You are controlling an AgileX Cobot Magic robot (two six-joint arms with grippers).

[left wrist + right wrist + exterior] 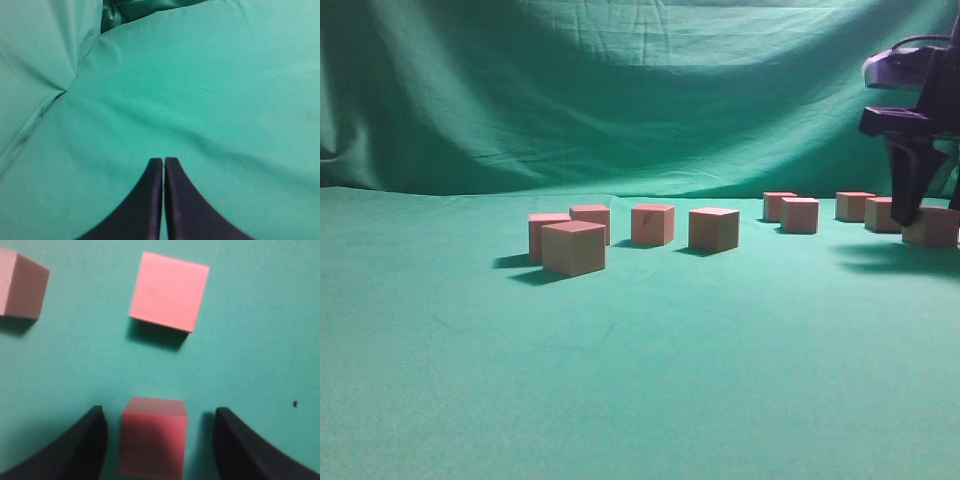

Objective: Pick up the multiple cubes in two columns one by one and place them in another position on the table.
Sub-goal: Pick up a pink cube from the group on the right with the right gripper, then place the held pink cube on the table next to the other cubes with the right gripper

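Observation:
Several pinkish-tan cubes stand on the green table. One group sits mid-table, with the nearest cube in front and others behind it. A second group is at the right, such as one cube. My right gripper is open and straddles one cube, with gaps on both sides; in the exterior view that gripper stands over the far-right cube. Two more cubes lie beyond it. My left gripper is shut and empty over bare cloth.
The green backdrop hangs behind the table. Cloth folds show at the upper left of the left wrist view. Bare cloth fills the front half of the table.

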